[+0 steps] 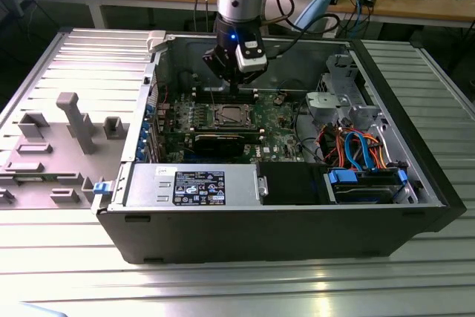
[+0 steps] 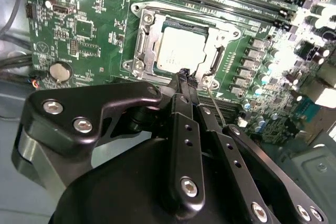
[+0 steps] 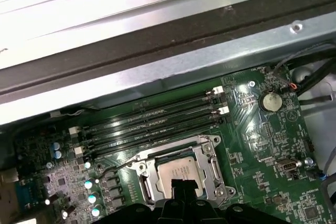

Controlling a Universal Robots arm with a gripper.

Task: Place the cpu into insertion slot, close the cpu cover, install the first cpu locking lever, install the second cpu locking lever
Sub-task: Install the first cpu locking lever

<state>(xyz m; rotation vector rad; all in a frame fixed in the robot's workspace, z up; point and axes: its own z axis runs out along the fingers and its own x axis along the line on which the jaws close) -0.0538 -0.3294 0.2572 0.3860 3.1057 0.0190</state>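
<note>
The cpu (image 2: pixel 181 50) lies seated in the insertion slot (image 2: pixel 210 69) near the middle of the green motherboard (image 2: pixel 89 19), its silver top showing through the cut-out of the cpu cover (image 2: pixel 149 32), which lies flat over it. Just above the socket hangs the gripper (image 2: pixel 185 75), its black fingers (image 2: pixel 182 80) brought together with nothing held between them, tips over the socket's edge. In the exterior view, the gripper (image 1: pixel 235 85) hangs inside the open computer case (image 1: pixel 297 220), above the cpu (image 1: pixel 230 115).
</note>
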